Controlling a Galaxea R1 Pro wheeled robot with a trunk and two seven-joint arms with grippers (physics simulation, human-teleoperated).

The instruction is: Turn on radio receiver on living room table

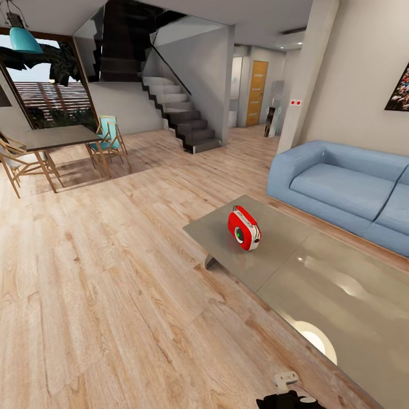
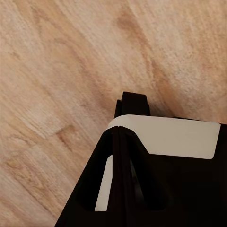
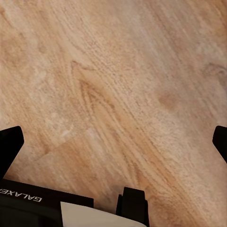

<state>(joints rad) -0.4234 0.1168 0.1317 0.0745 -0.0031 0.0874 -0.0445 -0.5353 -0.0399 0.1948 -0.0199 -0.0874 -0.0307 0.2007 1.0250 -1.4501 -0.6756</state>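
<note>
One readable text: "GALAXE", white letters, upside down, cut off by the frame edge, on the black robot body [image 3: 33, 201] in the right wrist view, below and beside the gripper tips. No other letters, brands or numbers legible. Radio [image 1: 244, 228] dial shows no readable marks at this size. Picture [image 1: 399, 85] on the wall: too blurred to tell any text. Two small red dots on a white plate [image 1: 295, 103] on the pillar, no characters readable.
</note>
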